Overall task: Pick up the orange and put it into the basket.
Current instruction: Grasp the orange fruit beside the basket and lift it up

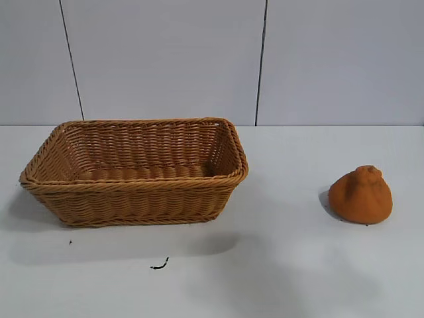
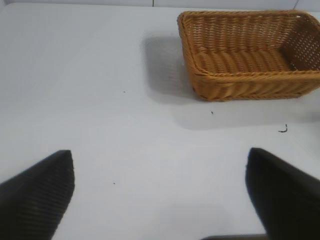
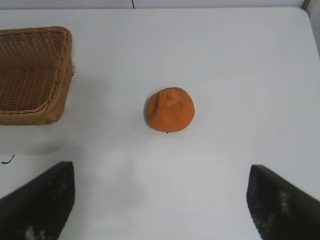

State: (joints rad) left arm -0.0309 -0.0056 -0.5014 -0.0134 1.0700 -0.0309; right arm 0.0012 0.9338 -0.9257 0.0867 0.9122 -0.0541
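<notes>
The orange [image 1: 361,195] is a dull-orange lump with a knobby bump on top, resting on the white table at the right. It also shows in the right wrist view [image 3: 170,109]. The wicker basket [image 1: 136,189] stands at the left, empty; it also shows in the left wrist view [image 2: 252,82] and the right wrist view [image 3: 30,107]. Neither gripper shows in the exterior view. My right gripper [image 3: 160,200] is open and empty, above the table and short of the orange. My left gripper [image 2: 160,195] is open and empty over bare table, apart from the basket.
A small dark scrap [image 1: 159,265] lies on the table in front of the basket, and a tiny dark speck [image 1: 71,242] lies to its left. A grey panelled wall stands behind the table. The table's edge shows at one corner [image 3: 312,20].
</notes>
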